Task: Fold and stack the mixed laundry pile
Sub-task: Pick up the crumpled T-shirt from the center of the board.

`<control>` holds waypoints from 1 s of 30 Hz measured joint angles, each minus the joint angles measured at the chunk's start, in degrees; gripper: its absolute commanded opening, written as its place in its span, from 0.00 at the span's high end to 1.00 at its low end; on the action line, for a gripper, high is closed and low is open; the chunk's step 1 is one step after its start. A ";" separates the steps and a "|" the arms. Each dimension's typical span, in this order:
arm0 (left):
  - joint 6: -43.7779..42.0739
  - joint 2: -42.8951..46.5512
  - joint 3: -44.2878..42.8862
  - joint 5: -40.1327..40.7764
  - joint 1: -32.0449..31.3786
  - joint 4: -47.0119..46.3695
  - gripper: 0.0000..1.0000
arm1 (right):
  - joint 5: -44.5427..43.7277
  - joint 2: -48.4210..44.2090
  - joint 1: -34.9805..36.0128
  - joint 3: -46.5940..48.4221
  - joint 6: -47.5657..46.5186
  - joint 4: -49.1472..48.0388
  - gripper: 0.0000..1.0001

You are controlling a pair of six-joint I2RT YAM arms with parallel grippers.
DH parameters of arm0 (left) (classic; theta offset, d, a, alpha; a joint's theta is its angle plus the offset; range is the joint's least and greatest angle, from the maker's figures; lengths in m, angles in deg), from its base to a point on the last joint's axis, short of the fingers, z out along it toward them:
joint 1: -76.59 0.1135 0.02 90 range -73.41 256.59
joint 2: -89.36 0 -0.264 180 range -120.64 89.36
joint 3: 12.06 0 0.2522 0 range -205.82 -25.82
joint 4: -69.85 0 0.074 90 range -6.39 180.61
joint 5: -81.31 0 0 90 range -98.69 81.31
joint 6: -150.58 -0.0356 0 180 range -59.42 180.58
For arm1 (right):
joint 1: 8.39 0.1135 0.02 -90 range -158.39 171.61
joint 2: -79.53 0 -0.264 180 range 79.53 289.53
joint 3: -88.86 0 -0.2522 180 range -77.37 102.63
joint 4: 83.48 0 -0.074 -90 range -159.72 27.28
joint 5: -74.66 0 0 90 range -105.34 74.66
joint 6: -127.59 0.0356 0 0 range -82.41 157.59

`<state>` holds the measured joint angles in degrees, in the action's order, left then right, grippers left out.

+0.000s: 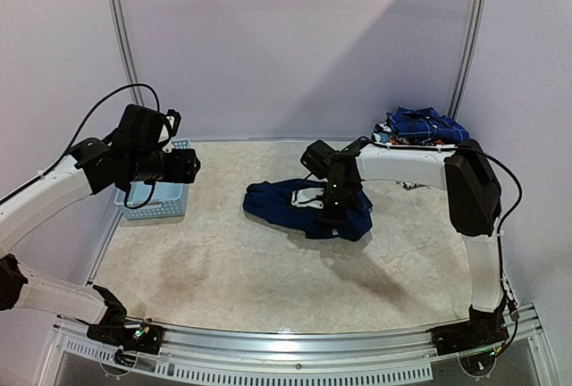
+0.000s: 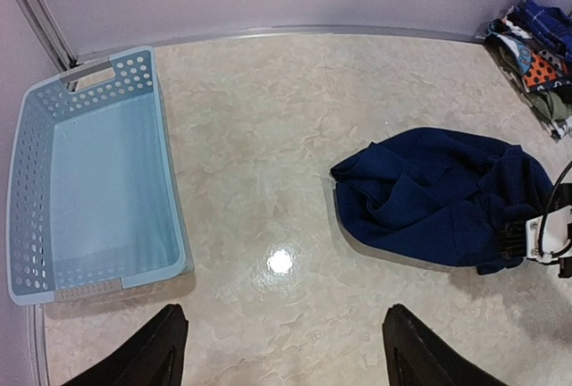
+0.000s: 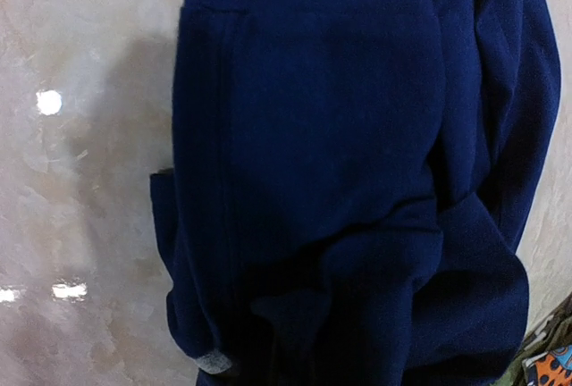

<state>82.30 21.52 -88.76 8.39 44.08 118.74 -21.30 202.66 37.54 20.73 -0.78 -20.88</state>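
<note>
A navy T-shirt (image 1: 286, 197) lies crumpled in the middle of the table, and it also shows in the left wrist view (image 2: 438, 194). My right gripper (image 1: 332, 216) is down on its right part. In the right wrist view the navy cloth (image 3: 313, 136) fills the frame, bunches toward the jaws and hides the fingers, so the gripper looks shut on it. My left gripper (image 1: 192, 167) hovers high at the left, open (image 2: 281, 314), holding nothing. A blue plaid shirt (image 1: 427, 123) tops a small heap of garments (image 2: 536, 55) at the back right corner.
A light-blue slotted basket (image 1: 152, 203) stands at the left under the left arm, and its inside looks bare (image 2: 170, 180). Pale walls and a metal rail close the back of the table. A patterned cloth (image 3: 550, 364) peeks into the right wrist view's corner.
</note>
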 measured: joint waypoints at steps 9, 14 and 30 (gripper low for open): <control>0.22 -0.22 2.03 -1.99 0.11 -2.45 0.23 | 4.90 -11.74 -0.83 -2.14 3.50 8.07 0.95; -0.15 -1.64 2.08 -3.23 0.15 -3.39 0.23 | 11.45 -31.93 -7.45 -9.09 4.98 10.25 0.95; -3.34 -10.12 1.79 -8.61 -0.20 -5.77 0.23 | 16.41 -52.15 -30.23 -42.05 -4.33 7.98 0.51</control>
<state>78.96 11.40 -86.96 -0.22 43.88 112.97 -4.88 150.51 7.31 -21.32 -5.11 -12.90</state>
